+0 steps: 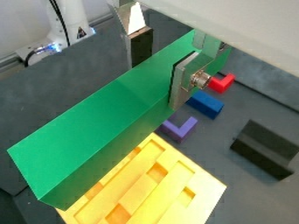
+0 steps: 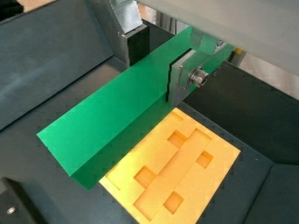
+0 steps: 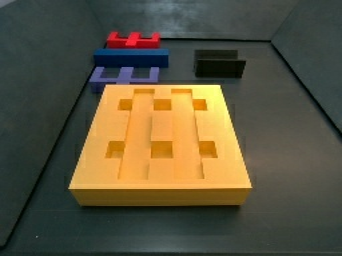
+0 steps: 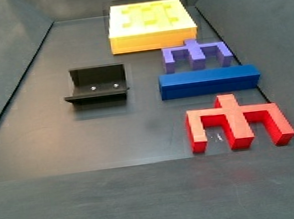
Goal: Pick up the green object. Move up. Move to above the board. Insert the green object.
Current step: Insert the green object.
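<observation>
Two silver fingers of the claw pinch the green bar high over the yellow board, so I'd square it to a groove before lowering gently.

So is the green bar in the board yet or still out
Out. In both wrist views the gripper holds the green object above the board; both side views show the grooves empty.

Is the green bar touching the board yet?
Apart. Both side views show the board with nothing on it; in both wrist views the gripper holds the green object clamped between its fingers, above the board.
</observation>
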